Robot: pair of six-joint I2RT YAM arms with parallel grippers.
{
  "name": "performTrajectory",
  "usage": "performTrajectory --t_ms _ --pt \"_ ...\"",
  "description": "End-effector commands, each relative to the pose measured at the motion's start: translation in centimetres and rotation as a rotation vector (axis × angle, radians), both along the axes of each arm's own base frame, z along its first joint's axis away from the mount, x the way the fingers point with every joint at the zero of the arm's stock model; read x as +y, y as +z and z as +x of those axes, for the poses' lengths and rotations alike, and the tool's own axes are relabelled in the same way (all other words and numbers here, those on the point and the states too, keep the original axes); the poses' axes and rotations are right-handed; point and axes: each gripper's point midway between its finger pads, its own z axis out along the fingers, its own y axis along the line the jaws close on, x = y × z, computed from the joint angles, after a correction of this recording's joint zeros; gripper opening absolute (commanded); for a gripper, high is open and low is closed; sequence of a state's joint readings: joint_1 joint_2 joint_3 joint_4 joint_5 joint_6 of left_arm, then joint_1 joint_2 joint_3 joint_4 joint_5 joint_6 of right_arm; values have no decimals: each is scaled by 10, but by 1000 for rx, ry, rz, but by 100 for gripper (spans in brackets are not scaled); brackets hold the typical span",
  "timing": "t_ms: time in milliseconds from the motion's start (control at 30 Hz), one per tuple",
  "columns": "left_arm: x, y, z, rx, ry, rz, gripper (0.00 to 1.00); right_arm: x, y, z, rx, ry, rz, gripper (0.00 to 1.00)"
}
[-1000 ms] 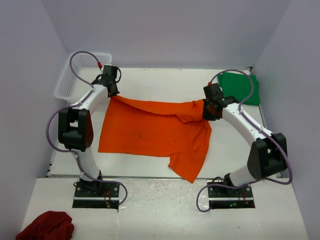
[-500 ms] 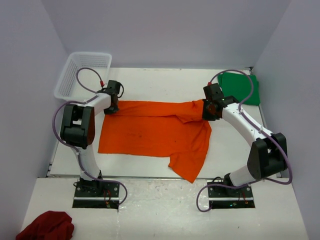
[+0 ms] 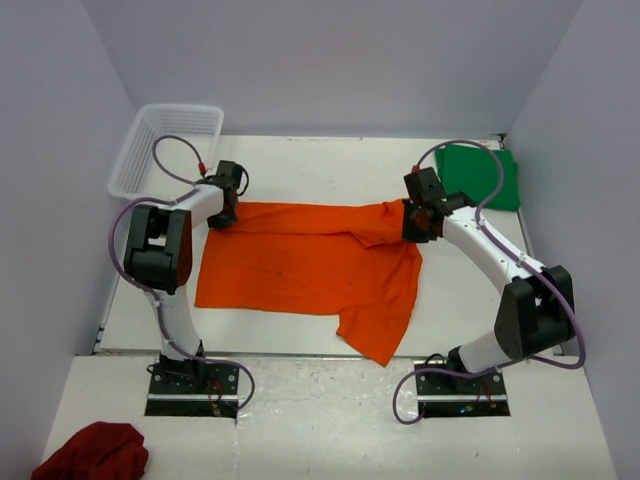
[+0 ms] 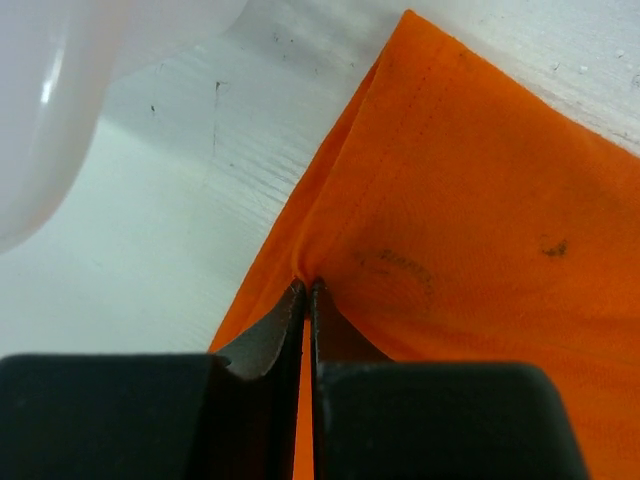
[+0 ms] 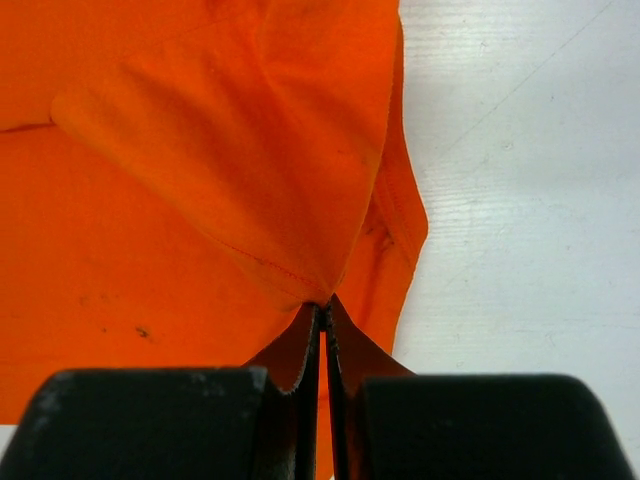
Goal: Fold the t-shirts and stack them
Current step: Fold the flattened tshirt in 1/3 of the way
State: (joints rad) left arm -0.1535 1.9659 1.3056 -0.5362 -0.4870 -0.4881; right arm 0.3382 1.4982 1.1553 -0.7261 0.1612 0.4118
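Orange shirt [image 3: 300,265] lies mid-worktop, long axis L–R, its body toward the near edge from both claws. Green shirt [image 3: 480,178] sits at far-right corner. Left gripper [image 4: 308,285] & right gripper [image 5: 325,303] each clench the orange shirt's far edge, prob. at opposite corners.

White counter [image 3: 330,160] bearing cloth and plastic.
An orange shirt [image 3: 300,262] lies spread out; right of it and farther back, a green shirt [image 3: 478,178]; left and farther back, a white basket [image 3: 128,160].
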Motion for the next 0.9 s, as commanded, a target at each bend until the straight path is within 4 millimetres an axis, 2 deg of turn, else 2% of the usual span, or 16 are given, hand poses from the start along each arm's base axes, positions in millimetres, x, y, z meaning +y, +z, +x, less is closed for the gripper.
performTrajectory --t_ms 0,133,267,300,433,533,600,633,667,733,767,800,833,867 --pt "6 9 10 -37 45 25 4 9 26 3 -65 13 44 0" --pt "7 6 11 -26 52 30 4 7 40 5 -72 10 33 0" --pt "9 7 11 -25 57 43 5 8 22 0 -15 3 34 0" --pt "10 7 11 -27 58 46 6 5 8 -8 19 -5 20 0" --pt "12 9 8 -36 63 52 17 9 -15 -24 61 -7 37 0" --pt "10 8 8 -53 70 35 34 11 -24 -33 71 -15 42 0" --pt "7 11 8 -77 69 14 47 13 -27 -37 75 -17 52 9" --pt "5 13 9 -87 67 4 52 16 -27 -40 75 -8 59 24" --pt "3 20 8 -105 65 -4 52 17 -23 -40 61 -8 71 30" --pt "-3 31 9 -136 50 -21 52 20 -19 -42 36 4 78 49" --pt "-8 47 10 -178 37 -29 53 19 -12 -41 13 1 83 60" --pt "-19 57 11 -204 5 -34 53 15 -6 -38 -11 -11 68 62" --pt "-25 77 13 -251 -10 -41 54 14 0 -35 -30 -14 65 64" --pt "-33 88 15 -276 -36 -43 56 13 4 -33 -42 -13 55 72"
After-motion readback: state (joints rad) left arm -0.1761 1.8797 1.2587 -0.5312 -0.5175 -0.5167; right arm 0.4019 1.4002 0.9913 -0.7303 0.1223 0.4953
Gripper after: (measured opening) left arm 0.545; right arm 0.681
